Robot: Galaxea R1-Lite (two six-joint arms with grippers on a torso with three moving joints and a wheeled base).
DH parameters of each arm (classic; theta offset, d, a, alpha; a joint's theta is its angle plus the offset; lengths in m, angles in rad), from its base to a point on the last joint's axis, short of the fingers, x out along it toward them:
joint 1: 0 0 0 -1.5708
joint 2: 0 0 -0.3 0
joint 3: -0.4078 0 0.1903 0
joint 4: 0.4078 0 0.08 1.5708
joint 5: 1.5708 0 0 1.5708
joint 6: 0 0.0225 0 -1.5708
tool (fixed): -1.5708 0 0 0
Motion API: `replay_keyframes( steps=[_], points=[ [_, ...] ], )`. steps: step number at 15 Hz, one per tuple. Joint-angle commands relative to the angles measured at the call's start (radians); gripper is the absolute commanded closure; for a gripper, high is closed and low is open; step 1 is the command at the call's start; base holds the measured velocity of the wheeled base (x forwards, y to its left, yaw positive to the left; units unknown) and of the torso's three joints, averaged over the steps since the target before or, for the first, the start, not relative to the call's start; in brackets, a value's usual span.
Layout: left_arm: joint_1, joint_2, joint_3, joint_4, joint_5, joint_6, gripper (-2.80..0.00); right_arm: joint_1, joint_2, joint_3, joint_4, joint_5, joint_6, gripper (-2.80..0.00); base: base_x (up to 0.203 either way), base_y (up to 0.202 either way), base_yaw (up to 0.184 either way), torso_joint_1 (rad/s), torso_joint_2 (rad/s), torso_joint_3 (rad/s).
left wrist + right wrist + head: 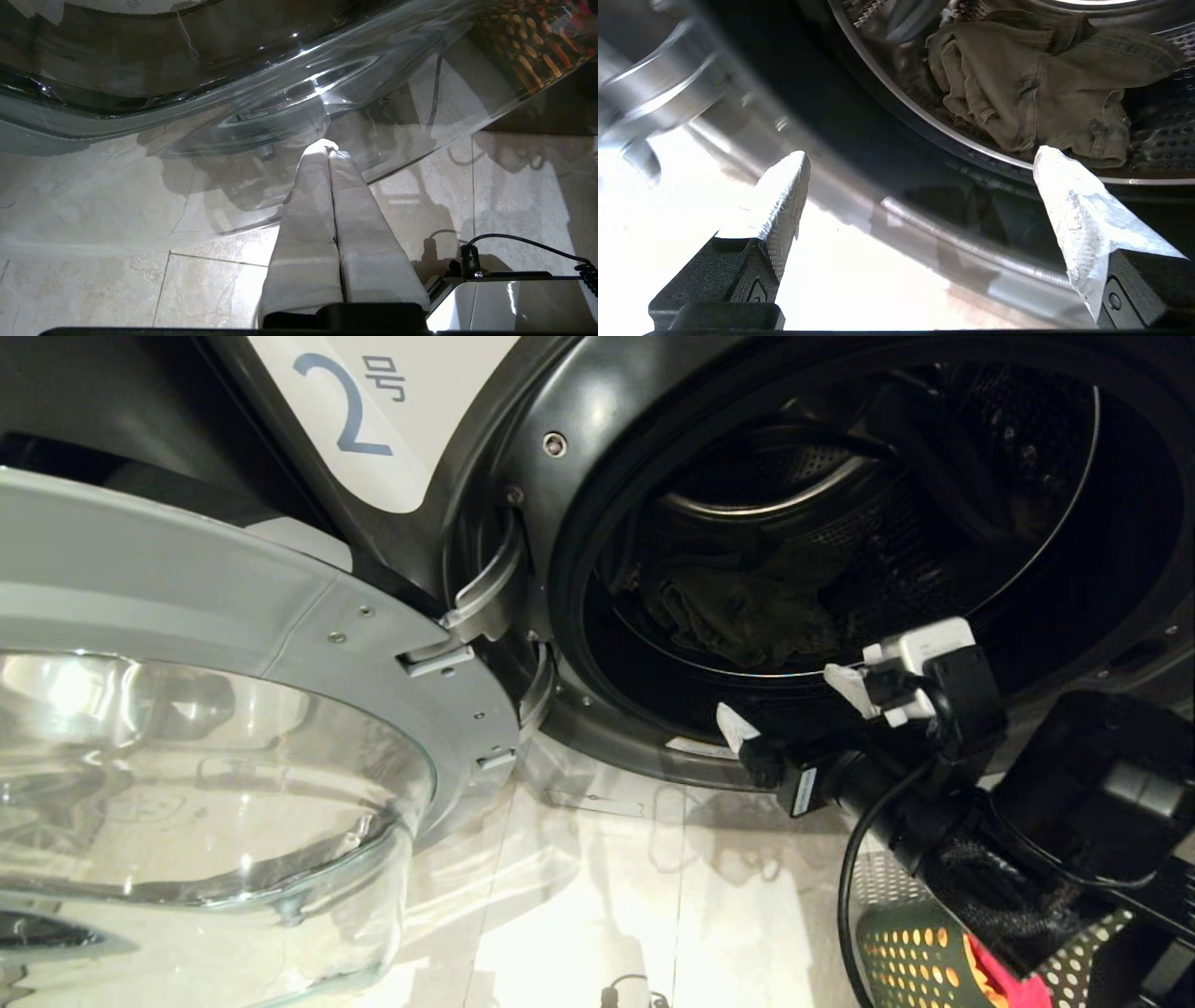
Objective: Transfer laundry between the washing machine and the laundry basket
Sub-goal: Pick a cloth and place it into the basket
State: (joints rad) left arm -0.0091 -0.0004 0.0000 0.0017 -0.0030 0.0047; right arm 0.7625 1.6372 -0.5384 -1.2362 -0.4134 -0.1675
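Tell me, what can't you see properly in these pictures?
- Laundry basket: head view, cut off by the picture's edge and hidden behind the open right gripper's arm.
- Red-pink cloth inside it: mostly covered.
- Washing machine drum's back: head view, too dark.
- Door rim: right wrist view, blurred.

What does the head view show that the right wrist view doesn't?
Only the head view: the "2" label, the open glass door swung left, and the green basket with a red-pink cloth inside, below the right arm.
Only the right wrist view: the creases of the grey-olive cloth up close.
Both: that cloth in the drum, and the right gripper, open and empty, at the drum's mouth.
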Motion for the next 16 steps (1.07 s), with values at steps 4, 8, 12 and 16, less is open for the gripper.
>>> replay_keyframes(
  steps=[4, 8, 12, 16],
  points=[
    [0.0, 0.0, 0.0, 0.0, 0.0, 0.0, 0.0, 0.063, -0.079, 0.055, 0.037, -0.077, -0.041, -2.8, 0.0, 0.0, 0.0, 0.0, 0.0, 0.0],
    [0.0, 0.0, 0.0, 0.0, 0.0, 0.0, 0.0, 0.008, -0.075, 0.054, 0.122, -0.126, -0.078, -2.8, 0.0, 0.0, 0.0, 0.0, 0.0, 0.0],
    [0.0, 0.0, 0.0, 0.0, 0.0, 0.0, 0.0, 0.0, -0.04, 0.07, 0.135, -0.121, -0.082, -2.8, 0.0, 0.0, 0.0, 0.0, 0.0, 0.0],
    [0.0, 0.0, 0.0, 0.001, 0.0, 0.003, 0.0, -0.006, -0.047, 0.067, 0.136, -0.119, -0.075, -2.8, 0.0, 0.0, 0.0, 0.0, 0.0, 0.0]
  ],
)
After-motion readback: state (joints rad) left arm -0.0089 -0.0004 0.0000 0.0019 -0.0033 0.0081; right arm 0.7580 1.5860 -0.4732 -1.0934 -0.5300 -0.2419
